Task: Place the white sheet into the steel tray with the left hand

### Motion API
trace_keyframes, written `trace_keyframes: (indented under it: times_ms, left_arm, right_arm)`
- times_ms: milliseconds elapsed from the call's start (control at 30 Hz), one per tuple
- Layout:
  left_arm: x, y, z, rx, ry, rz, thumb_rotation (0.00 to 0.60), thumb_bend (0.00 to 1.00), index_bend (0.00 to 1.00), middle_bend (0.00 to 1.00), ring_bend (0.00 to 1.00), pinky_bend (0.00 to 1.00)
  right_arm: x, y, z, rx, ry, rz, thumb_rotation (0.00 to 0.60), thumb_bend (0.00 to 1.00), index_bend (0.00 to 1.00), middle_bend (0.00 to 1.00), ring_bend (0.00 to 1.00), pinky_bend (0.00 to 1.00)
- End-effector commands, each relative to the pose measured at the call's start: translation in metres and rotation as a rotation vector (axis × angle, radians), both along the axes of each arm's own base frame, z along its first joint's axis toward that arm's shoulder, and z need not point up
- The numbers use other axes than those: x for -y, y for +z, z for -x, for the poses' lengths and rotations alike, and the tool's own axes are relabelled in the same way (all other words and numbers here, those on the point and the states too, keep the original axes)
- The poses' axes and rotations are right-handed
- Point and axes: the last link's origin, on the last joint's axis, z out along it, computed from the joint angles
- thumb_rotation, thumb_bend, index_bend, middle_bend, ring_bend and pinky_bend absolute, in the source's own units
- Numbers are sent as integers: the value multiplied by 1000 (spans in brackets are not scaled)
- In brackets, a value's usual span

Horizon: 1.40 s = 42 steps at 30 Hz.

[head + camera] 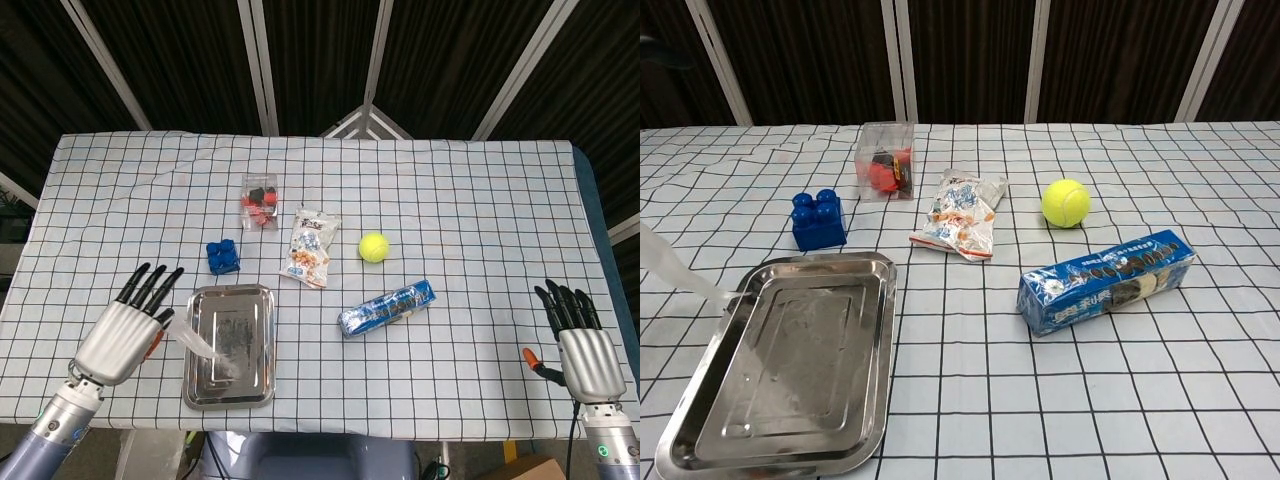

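Note:
The white sheet (204,344), thin and translucent, hangs lifted off the cloth, and my left hand (126,328) pinches its left end with the other fingers spread upward. Its free end droops over the left part of the steel tray (266,340). In the chest view the sheet (680,268) shows as a slanted strip running from the left edge down to the tray's (800,385) far left rim; only a dark fingertip of the left hand shows at that view's upper left edge. My right hand (585,352) rests at the table's front right with fingers extended and nothing in it.
Behind the tray sit a blue brick (222,256), a clear box of red and black pieces (259,201), a snack packet (311,247) and a yellow tennis ball (374,247). A blue biscuit pack (387,307) lies right of the tray. The table's front edge is close to both hands.

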Motion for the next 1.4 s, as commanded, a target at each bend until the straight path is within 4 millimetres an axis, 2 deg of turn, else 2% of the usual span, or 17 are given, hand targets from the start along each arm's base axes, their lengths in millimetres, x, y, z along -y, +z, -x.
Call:
trace_keyframes:
  times_ms: [33,233,433,567,867,1033,1400]
  left_arm:
    - [-3,-11,-26,15,-65,16,600,479,580,5,0,0]
    - [2,-25,-43,38,-104,25,600,479,583,7,0,0]
    - [8,-32,-44,38,-114,31,600,479,582,9,0,0]
    - [12,-41,-35,12,-100,62,600,479,582,12,0,0]
    - [24,-79,7,-95,-60,178,600,479,582,22,0,0]
    - [27,-94,23,-130,-65,233,600,479,582,28,0,0]
    - [32,-107,24,-108,-114,288,600,479,577,36,0,0]
  right_arm:
    - [0,0,0,1,0,0,600,314,0,0,0,0]
    - [0,1,0,5,1,0,600,313,0,0,0,0]
    - [0,0,0,2,3,-3,600,313,0,0,0,0]
    - [0,0,0,0,3,-3,600,313,0,0,0,0]
    - [0,-1,0,-1,1,-5,600,314,0,0,0,0]
    - [0,-1,0,-1,0,-5,600,314,0,0,0,0]
    - [0,-1,0,0,1,-5,600,313,0,0,0,0]
